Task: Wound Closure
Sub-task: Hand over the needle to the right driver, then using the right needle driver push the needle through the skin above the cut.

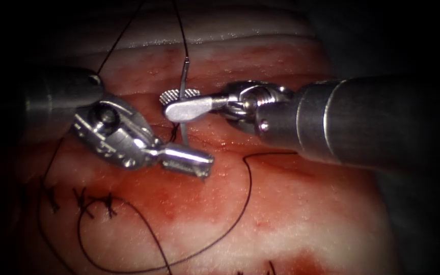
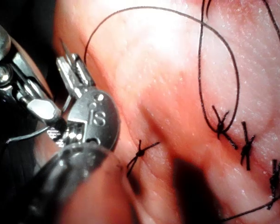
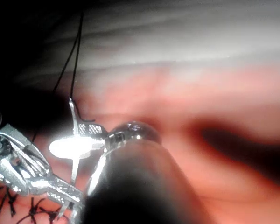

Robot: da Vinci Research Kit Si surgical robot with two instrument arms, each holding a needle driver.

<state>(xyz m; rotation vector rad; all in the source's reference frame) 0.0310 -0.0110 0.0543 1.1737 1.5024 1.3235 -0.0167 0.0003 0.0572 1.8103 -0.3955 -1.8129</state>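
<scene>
My right tool's jaws (image 1: 168,104) are parted around the curved needle (image 1: 183,81), which I see edge-on and upright, with the jaws about mid-curve. The needle's tail points up, and the dark thread (image 1: 181,30) runs on from it. Its lower end runs into my left tool's jaws; whether the point is in the tissue I cannot tell. My left tool's jaws (image 1: 207,170) look shut on the needle near its point, their tip resting on the tissue. The right wrist view shows the needle (image 3: 74,116) crossing the bright right jaws (image 3: 60,144). The left jaws (image 2: 67,63) appear in the left wrist view.
Three tied stitches (image 1: 82,201) sit in a row at lower left, also close up in the left wrist view as knots (image 2: 221,123). A long slack loop of thread (image 1: 248,193) lies over the tissue below both tools. Red fluid stains the tissue around the tools.
</scene>
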